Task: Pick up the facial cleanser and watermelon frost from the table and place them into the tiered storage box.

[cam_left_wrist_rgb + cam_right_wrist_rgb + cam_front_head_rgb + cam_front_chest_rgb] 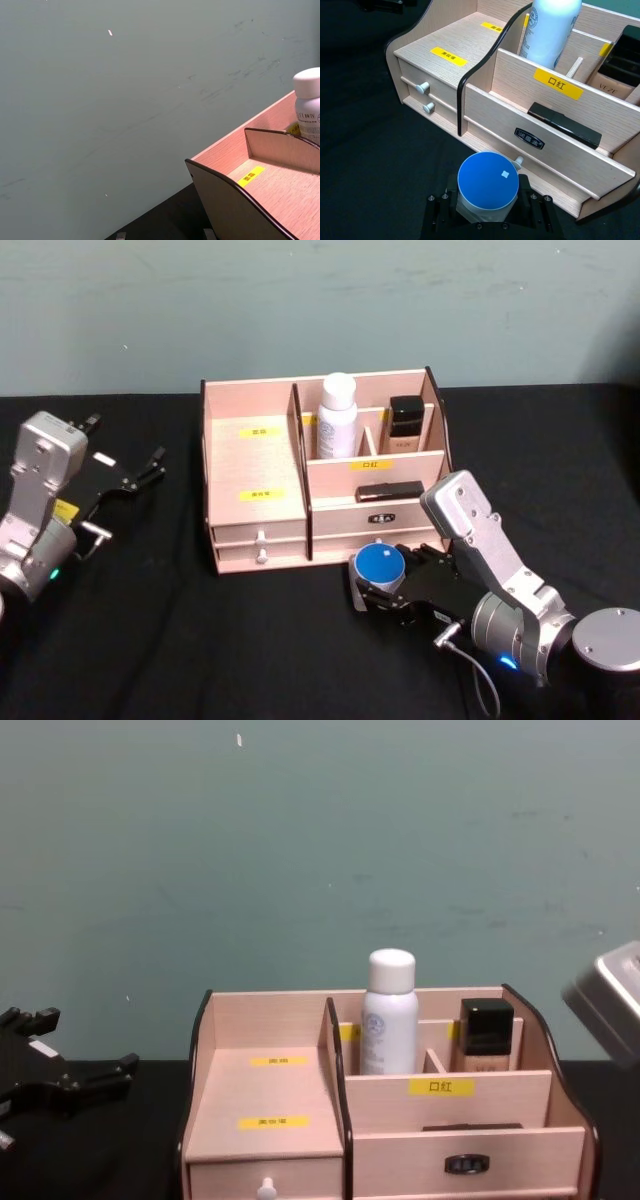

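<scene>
1. Right claw (382, 585) is closed around a small round jar (380, 562) with a blue lid. It sits low over the table (200, 640), just in front of the right-hand drawers (375, 523) of the storage box (250, 400). Whether the jar rests on the table or is a little lifted cannot be told.
2. Left claw (140, 472) is parked at the left side of the table, well apart from the box. Its fingers are spread and hold nothing.
3. A white bottle (337, 418) stands upright in a back compartment, beside a dark-capped bottle (405, 425). A flat black thing (390, 490) lies in the front compartment. The white bottle is probably the cleanser and the jar the watermelon frost, so the task seems about half done.
4. To do this step well, the arm should first rise straight up until the bottom of the jar is above the front wall. Then it should move forward over a free place; the bare stepped part on the left looks the easiest. The jar should stay upright, and the fingers should open only when it rests.
5. The jar is a short cylinder with a flat, smooth lid and a pale body. It is likely hard plastic, so it could slip or turn in the grip. The box is made of thin pale wood panels with dark curved edges and yellow labels. The table is covered in black cloth.
</scene>
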